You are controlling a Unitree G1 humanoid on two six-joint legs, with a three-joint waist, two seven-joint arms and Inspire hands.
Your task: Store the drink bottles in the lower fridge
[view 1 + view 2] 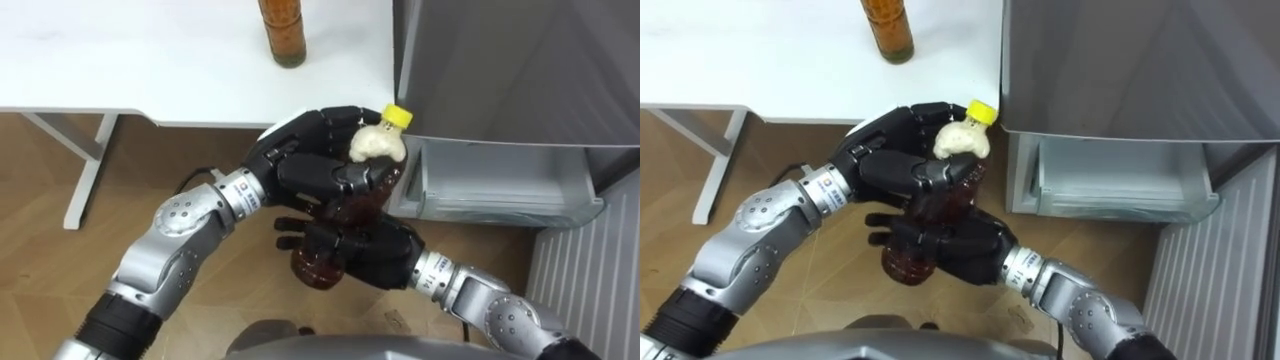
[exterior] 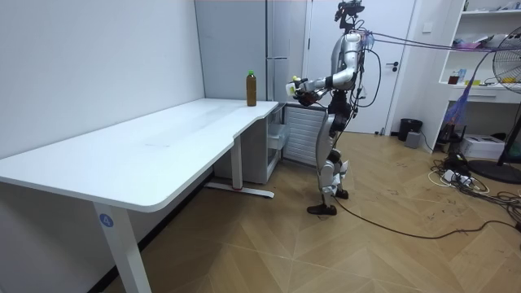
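A brown drink bottle (image 1: 373, 143) with a yellow cap and pale foam below it is held in my left hand, tilted with its cap toward the fridge (image 1: 520, 70). My left hand (image 1: 310, 165) is curled round its upper part. My right hand (image 1: 360, 255) is closing round its lower part. The bottle hangs over the floor, just left of the open lower fridge compartment (image 1: 500, 190). A second brown drink bottle (image 1: 283, 35) stands upright on the white table (image 1: 150, 60) near its right end. In the room view I stand to the right of the table and the fridge (image 2: 281, 49).
The table's right edge nearly meets the grey fridge front. A white table leg (image 1: 85, 180) stands on the wooden floor at the left. In the room view, shelves (image 2: 488, 49) and a fan (image 2: 513, 98) stand far behind me.
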